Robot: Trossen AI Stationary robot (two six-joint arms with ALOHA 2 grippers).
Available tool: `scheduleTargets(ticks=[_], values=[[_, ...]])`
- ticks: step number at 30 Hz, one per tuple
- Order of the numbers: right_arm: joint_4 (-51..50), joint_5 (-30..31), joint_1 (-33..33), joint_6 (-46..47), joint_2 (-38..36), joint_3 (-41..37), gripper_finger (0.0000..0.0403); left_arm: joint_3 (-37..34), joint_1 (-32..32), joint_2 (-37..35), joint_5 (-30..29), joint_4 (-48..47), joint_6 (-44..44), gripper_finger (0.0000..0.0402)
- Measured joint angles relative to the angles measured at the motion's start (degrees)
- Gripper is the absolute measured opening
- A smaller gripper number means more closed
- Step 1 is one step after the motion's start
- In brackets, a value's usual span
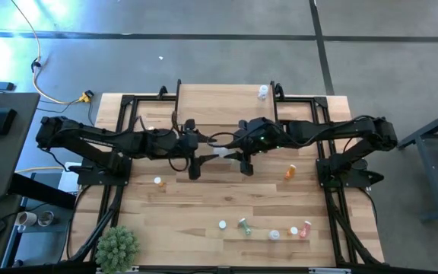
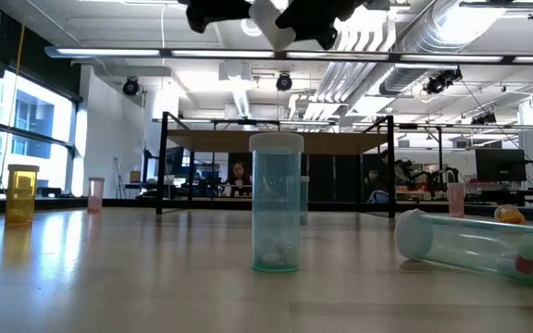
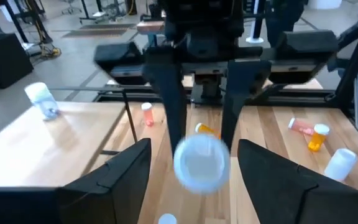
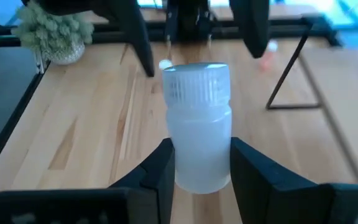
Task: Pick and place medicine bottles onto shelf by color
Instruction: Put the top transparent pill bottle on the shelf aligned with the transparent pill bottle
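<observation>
Nearest bottle: green bottle (image 2: 276,202) standing upright up front in the low view, another green one (image 2: 475,242) on its side to its right.
Left gripper (image 1: 195,163): mine, jaws spread wide, not gripping anything.
White bottle (image 4: 196,127): mid-air between my two grippers, above the table's middle.
Right gripper (image 1: 246,161): fingers (image 4: 160,168) clamped on the white bottle's body, cap toward my left gripper.
Shelf (image 1: 226,99): far side, one pale bottle (image 1: 263,92) on it.

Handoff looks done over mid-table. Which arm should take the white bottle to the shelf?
Right, probably. The right pincer is shut on the white bottle, while the left pincer stands open around its cap without gripping. The shelf lies just beyond both.
</observation>
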Motion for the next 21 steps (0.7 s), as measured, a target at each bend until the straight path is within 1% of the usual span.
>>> scheduleTargets(ticks=[4, 8, 11, 17, 21], values=[[1.01, 1.27, 0.00, -1.58, -3.17, 0.00, 0.0109, -0.04, 0.00, -3.01, -0.10, -1.12, 0.01, 0.0231], [5.90, 1.27, 0.01, -3.69, -5.38, 0.01, 0.0109, -0.07, -0.02, -4.85, -0.09, -0.80, 1.76, 0.0232], [9.66, 0.99, 0.02, -5.34, -5.97, 0.02, 0.0109, -0.09, -0.02, -4.92, 0.00, 1.61, 2.86, 0.0232], [14.95, 0.76, 0.02, -7.11, -5.93, 0.02, 0.0109, -0.15, 0.93, -4.29, 0.45, 10.24, 4.88, 0.0232], [16.46, 0.58, 0.00, -6.63, -5.91, 0.02, 0.0110, -0.15, 2.06, -4.33, 3.33, 13.36, 4.87, 0.0232]])
